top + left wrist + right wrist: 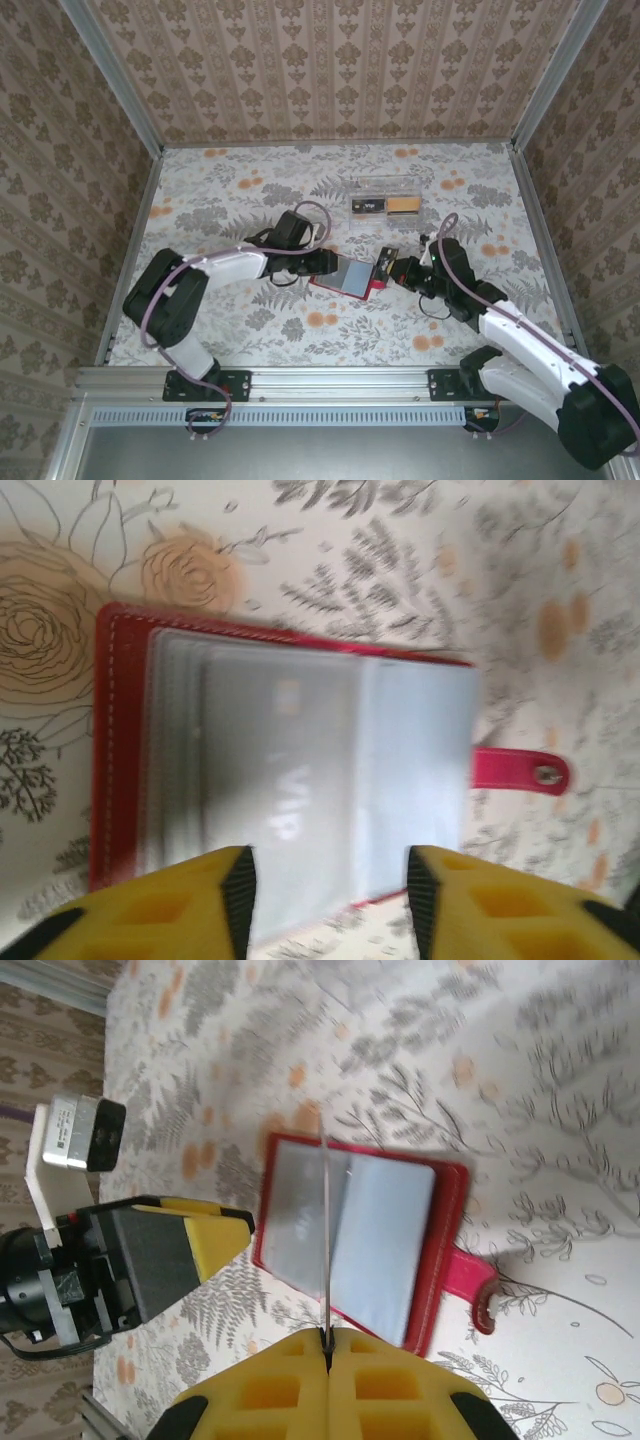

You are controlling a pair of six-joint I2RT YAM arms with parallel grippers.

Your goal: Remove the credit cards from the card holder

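Red folding card holder (125, 780) blurred, print unreadable, thin card (326, 1240) seen edge-on, clamped in right gripper (327, 1348), left gripper (330, 895) parted over holder's edge

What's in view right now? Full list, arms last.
card holder: 1, red with grey-blue pockets, open flat mid-table
closing tab: 1, red, sticking out from the holder's edge
held card: 1, seen edge-on, colour unclear, above the holder
clear tray: 1, transparent, behind the holder
dark card: 1, in the tray, left side
gold card: 1, in the tray, right side
tablecloth: 1, white with grey and orange flowers, covers the table
left gripper: 1, yellow fingers, open, over the holder
right gripper: 1, yellow fingers, shut on the held card
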